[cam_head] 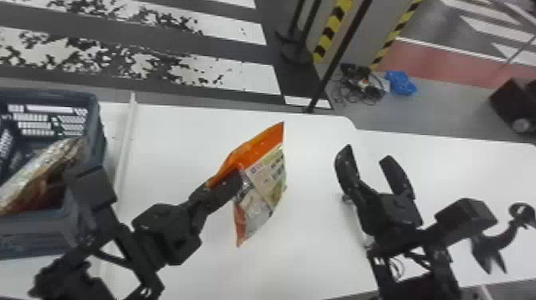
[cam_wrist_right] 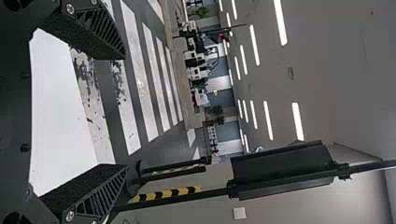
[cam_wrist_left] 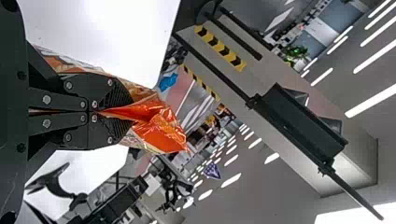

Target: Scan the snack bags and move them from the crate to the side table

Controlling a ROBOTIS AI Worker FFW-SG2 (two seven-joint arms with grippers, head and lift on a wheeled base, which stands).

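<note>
My left gripper (cam_head: 235,179) is shut on an orange snack bag (cam_head: 261,149), which it holds above the white table left of my right gripper. The bag's printed label faces the right arm. In the left wrist view the left gripper (cam_wrist_left: 114,112) pinches the orange bag (cam_wrist_left: 161,128) between its fingertips. My right gripper (cam_head: 365,153) stands open over the table, nothing between its fingers; in the right wrist view the right gripper (cam_wrist_right: 123,112) has its fingers wide apart. At far left another snack bag (cam_head: 42,175), shiny and brownish, leans inside the dark crate (cam_head: 81,219).
The white table (cam_head: 183,131) runs beneath both arms, with a pale raised strip (cam_head: 127,135) beside the crate. A dark pole (cam_head: 333,66) rises behind the table's back edge. Cables (cam_head: 361,85) and a blue item (cam_head: 401,83) lie on the floor beyond.
</note>
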